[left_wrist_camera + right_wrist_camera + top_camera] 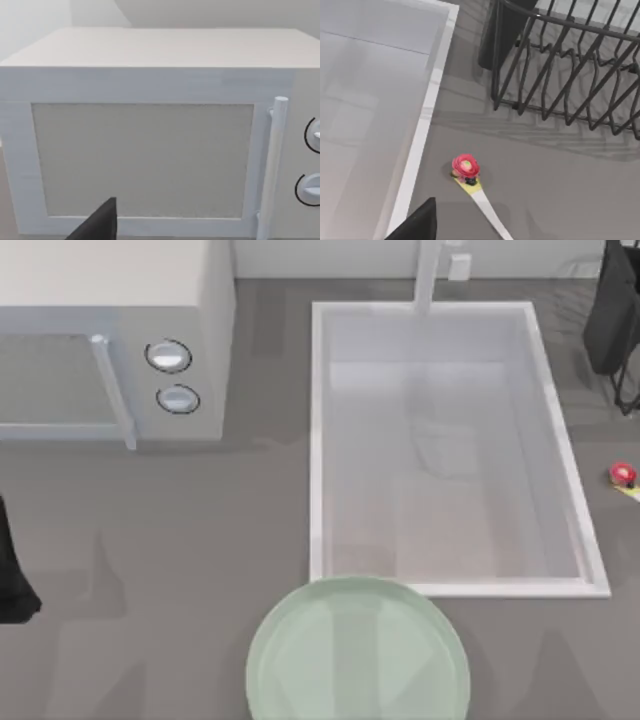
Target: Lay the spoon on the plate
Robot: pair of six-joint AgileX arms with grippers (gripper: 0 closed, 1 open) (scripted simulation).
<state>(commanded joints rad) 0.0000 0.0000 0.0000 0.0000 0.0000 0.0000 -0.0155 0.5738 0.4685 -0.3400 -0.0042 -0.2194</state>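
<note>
1. One spoon (475,190) lies on the grey counter, right of the sink (318,440): a red flower-like knob with a yellow-green centre tops its thin pale handle.
2. The plate (358,655), mint-green and glossy, sits at the table's near edge, bare, well apart from the spoon.
3. My right gripper hangs above the spoon; how far my fingers are spread, I cannot tell.
4. My left arm faces the microwave (150,150).

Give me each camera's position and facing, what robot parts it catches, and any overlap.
Top: above the table, looking down on microwave, sink, plate, spoon at the right edge; left arm at the left edge.
Left wrist: faces the microwave door; dark finger in the foreground.
Right wrist: looks down on spoon, sink rim, wire rack; dark finger.
Shared: top and right wrist both see spoon and sink.
</note>
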